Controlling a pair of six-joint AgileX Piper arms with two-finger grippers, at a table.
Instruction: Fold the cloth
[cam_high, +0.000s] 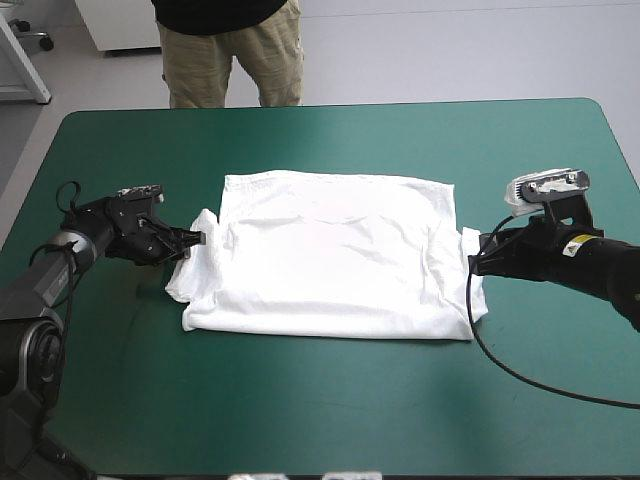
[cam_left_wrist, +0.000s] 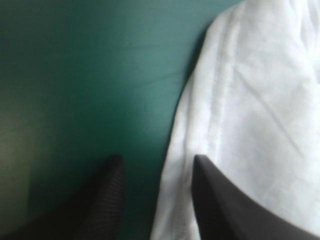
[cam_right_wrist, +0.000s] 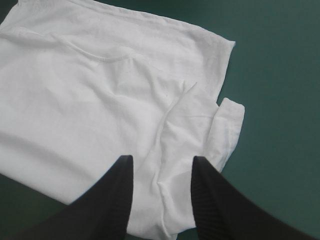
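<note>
The white T-shirt (cam_high: 330, 255) lies spread flat in the middle of the table, with small wrinkles and both sleeves out to the sides. My left gripper (cam_high: 192, 240) is low at the left sleeve (cam_left_wrist: 250, 100) and open. The sleeve's hem (cam_left_wrist: 172, 165) lies between its fingers, and one finger (cam_left_wrist: 210, 185) rests over the fabric. My right gripper (cam_high: 474, 258) is high above the right sleeve (cam_right_wrist: 227, 125), also open. Its fingers stand apart above a fold of the shirt (cam_right_wrist: 162, 170) near the sleeve.
The teal-green cover (cam_high: 330, 420) runs wide in front of the shirt and on both sides of it. The table's far edge (cam_high: 330, 107) lies a short way beyond the shirt's top hem.
</note>
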